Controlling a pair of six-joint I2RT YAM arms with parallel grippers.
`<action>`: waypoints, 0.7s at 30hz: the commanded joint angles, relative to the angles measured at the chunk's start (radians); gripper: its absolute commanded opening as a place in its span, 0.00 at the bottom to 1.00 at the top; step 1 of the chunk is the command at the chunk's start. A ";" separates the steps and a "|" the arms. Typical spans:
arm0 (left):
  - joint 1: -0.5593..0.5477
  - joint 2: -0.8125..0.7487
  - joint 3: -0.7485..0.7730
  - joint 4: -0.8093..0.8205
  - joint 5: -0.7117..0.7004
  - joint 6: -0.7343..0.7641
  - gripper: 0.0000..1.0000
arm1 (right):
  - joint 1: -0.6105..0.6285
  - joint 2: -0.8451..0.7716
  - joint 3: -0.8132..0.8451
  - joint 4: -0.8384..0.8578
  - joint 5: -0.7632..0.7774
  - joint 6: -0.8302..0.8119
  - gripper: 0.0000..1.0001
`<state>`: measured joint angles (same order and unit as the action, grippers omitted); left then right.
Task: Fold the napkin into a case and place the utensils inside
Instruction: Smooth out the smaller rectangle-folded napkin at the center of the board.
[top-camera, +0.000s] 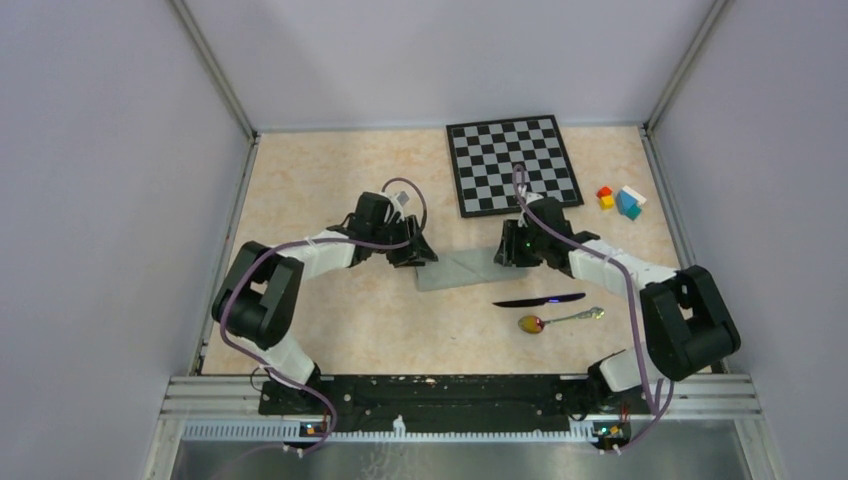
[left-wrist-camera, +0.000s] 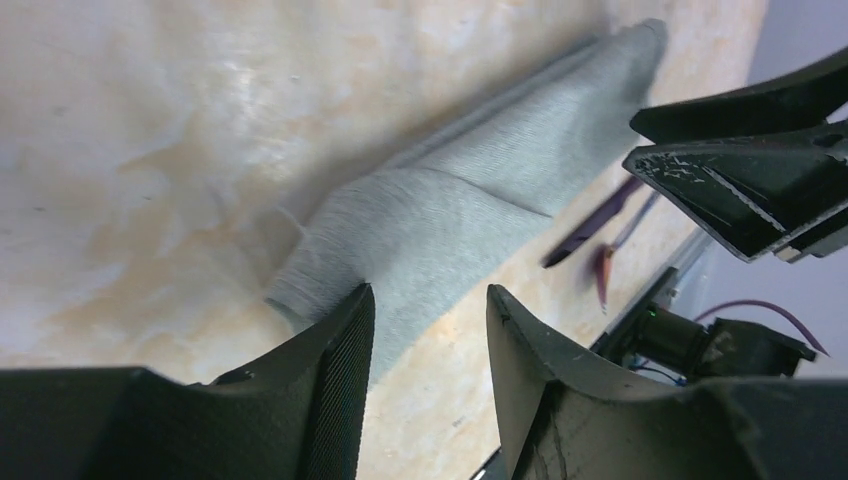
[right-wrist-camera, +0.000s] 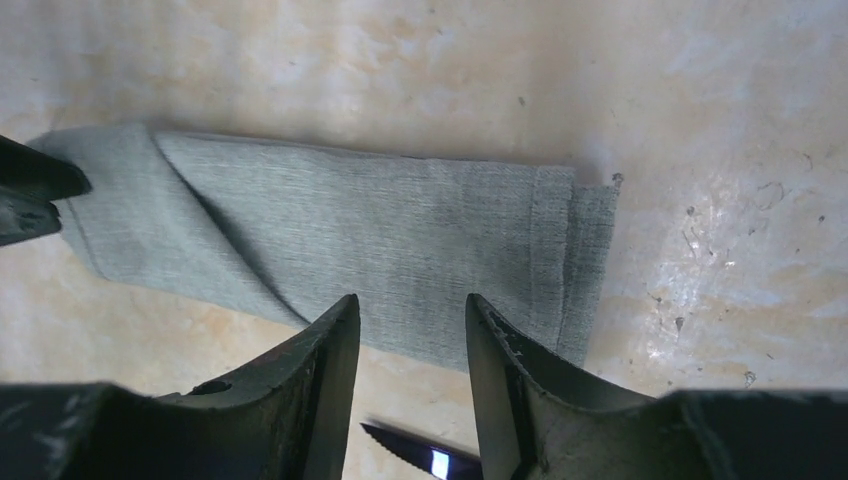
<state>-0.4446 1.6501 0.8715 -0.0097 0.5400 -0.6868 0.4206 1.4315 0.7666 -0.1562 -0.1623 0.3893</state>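
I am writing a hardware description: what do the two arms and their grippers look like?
The left arm and right arm have bulky black joints joined by white links, with a purple cable running along each. The left gripper and right gripper have two black tapering fingers, scuffed, with finely textured inner faces.

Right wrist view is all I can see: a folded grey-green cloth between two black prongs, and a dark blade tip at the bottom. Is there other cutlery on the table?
Observer: Yes. A spoon with a yellow-red bowl lies beside the knife, on its near side.
Operator: What's the black shape at my left edge?
Observer: That's the left tool, jaws apart, over the napkin's other end.
Operator: Anything farther back?
Observer: A chessboard lies beyond the napkin, near the back wall, with small coloured blocks to its right.
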 joint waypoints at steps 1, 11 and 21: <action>0.007 0.054 0.035 -0.004 -0.068 0.069 0.50 | -0.009 0.051 -0.002 0.037 0.054 -0.001 0.42; 0.010 0.083 0.041 -0.025 -0.070 0.149 0.52 | -0.010 0.067 -0.024 0.018 0.069 -0.019 0.42; 0.011 -0.257 0.061 -0.134 0.079 0.227 0.65 | -0.002 -0.265 0.098 -0.337 0.118 0.019 0.76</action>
<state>-0.4362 1.5475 0.9031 -0.1085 0.5335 -0.5312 0.4168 1.2774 0.7929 -0.3294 -0.0937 0.3721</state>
